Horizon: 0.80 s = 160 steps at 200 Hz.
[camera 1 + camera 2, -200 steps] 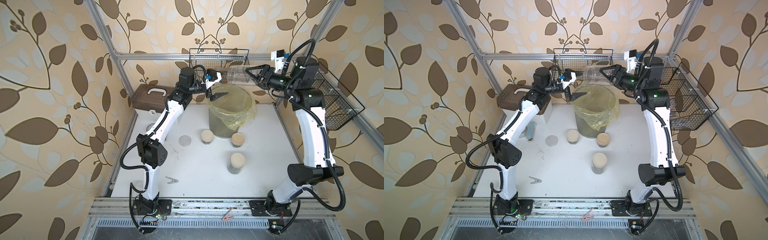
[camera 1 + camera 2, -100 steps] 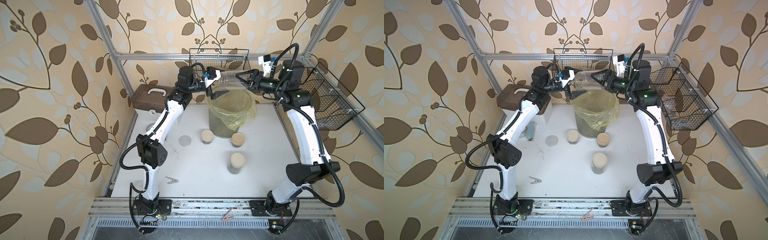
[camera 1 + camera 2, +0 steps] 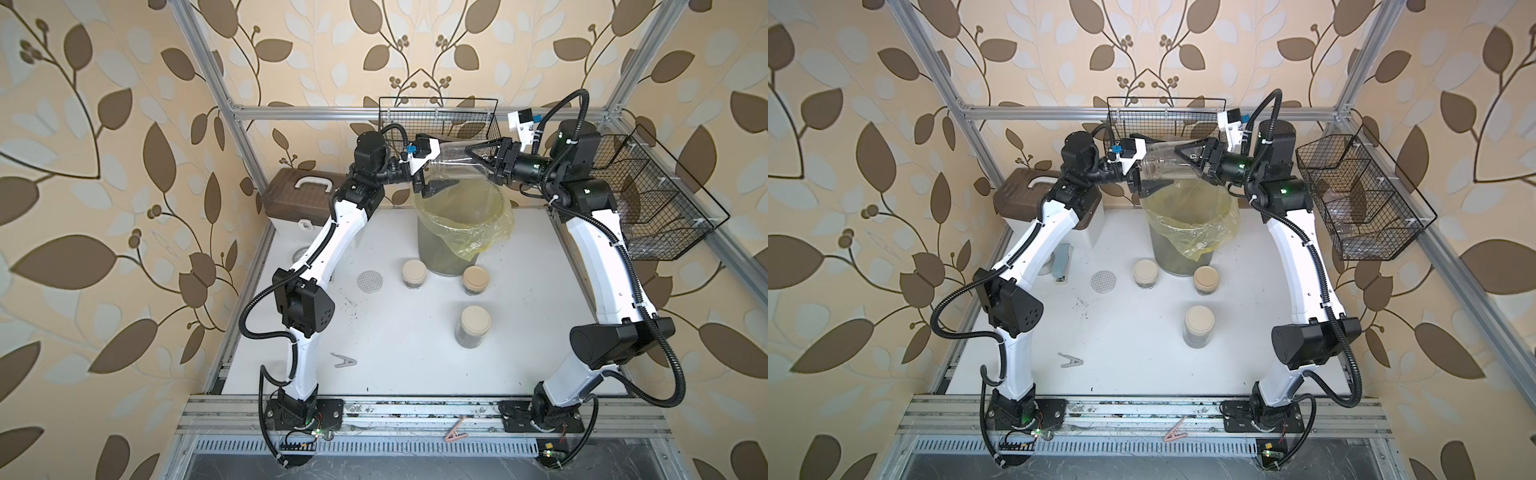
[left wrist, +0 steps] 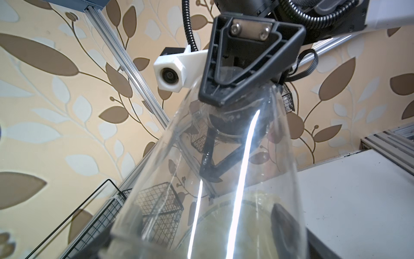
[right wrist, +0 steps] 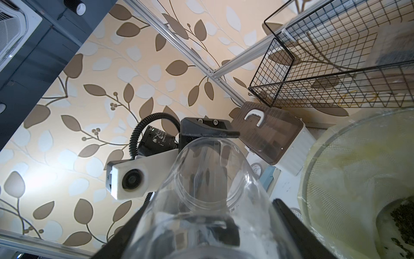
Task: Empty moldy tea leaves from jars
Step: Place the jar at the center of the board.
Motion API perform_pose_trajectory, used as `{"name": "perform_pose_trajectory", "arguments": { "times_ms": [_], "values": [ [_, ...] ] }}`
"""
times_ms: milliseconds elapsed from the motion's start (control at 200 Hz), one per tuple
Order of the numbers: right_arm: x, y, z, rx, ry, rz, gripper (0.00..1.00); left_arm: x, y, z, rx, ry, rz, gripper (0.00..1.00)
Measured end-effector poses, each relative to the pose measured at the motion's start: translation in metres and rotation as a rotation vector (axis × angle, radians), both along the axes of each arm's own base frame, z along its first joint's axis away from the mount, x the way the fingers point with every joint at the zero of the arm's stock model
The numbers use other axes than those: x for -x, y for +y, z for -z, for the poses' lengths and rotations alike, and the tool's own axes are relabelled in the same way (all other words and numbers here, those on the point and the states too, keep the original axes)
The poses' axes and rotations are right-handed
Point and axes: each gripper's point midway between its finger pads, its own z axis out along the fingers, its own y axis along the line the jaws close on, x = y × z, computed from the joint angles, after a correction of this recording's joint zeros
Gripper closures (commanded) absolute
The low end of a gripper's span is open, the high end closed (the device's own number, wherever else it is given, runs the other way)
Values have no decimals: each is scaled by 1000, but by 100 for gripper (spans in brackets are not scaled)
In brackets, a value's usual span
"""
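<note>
Item: your right gripper [image 3: 476, 161] is clenched on the base of a clear glass cylindrical jar [image 3: 451, 157], held level above the grey bin with yellow plastic liner [image 3: 503, 200]. Your left gripper [image 3: 437, 166] straddles the jar's mouth; you cannot tell whether it grips. Dark crumbly tea leaves [image 5: 403, 215] lie inside the bin. The white print on the black wrist housing [image 5: 160, 137] is too blurred to read.

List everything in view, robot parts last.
bin: one, yellow-lined, rear centre
tea leaves: dark, inside bin
empty jar: one, clear, held sideways above the bin
lidded jars: three, beige lids, table before bin
loose lid: one, silver-white dotted, on table
case: one, brown, rear left
wire baskets: two, black, hung rear and right
clips: two, grey on table, orange on front rail
right gripper: black, shut on empty jar's base
left gripper: black, around its open end, grip unclear
</note>
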Motion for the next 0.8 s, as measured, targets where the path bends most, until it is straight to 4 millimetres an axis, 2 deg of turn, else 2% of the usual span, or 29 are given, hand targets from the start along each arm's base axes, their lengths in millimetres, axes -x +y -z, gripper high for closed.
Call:
{"name": "perform_pose_trajectory", "arguments": {
  "times_ms": [150,290,495,615,800],
  "values": [
    [-3,1,2,-18,3,-12,35,-1,2,0,-1,2,0,18],
    [-2,1,2,-22,-5,-11,1,-1,2,2,-4,12,1,18],
    [-6,-8,9,-19,0,33,0,-1,-2,6,-17,28,-7,18],
    [-10,-26,11,-28,0,106,0,-8,-1,12,-34,43,-48,18],
    [-8,-58,-7,-43,-65,243,0,-14,11,16,-57,111,-170,13]
  ]
}}
